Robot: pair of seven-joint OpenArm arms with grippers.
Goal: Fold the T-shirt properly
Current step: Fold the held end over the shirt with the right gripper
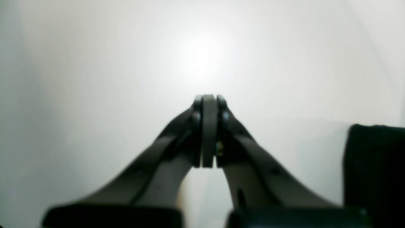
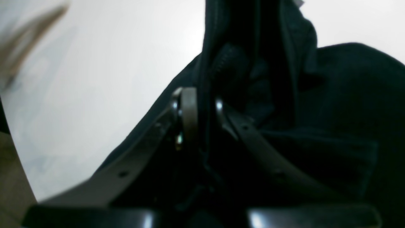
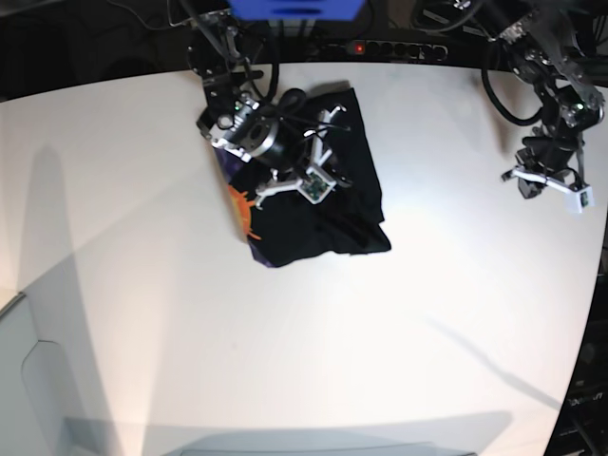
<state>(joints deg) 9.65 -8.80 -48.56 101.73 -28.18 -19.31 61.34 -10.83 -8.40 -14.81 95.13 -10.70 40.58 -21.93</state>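
The black T-shirt [image 3: 337, 214] lies bunched in a rumpled heap at the back middle of the white table [image 3: 285, 342], with an orange print [image 3: 243, 215] showing at its left edge. My right gripper [image 3: 318, 171] is held up well above the table, over the heap. In the right wrist view my right gripper [image 2: 204, 107] is shut on a raised fold of the T-shirt [image 2: 341, 95], with dark cloth filling the gap between its fingers [image 2: 189, 109]. My left gripper [image 3: 534, 180] hangs far off at the table's right side. Close up, my left gripper [image 1: 208, 98] is shut and holds nothing.
A power strip and cables [image 3: 389, 47] run along the table's far edge. A pale box or panel [image 3: 28, 380] stands at the near left corner. A dark blurred shape [image 1: 375, 167] sits at the right of the left wrist view; I cannot tell what it is.
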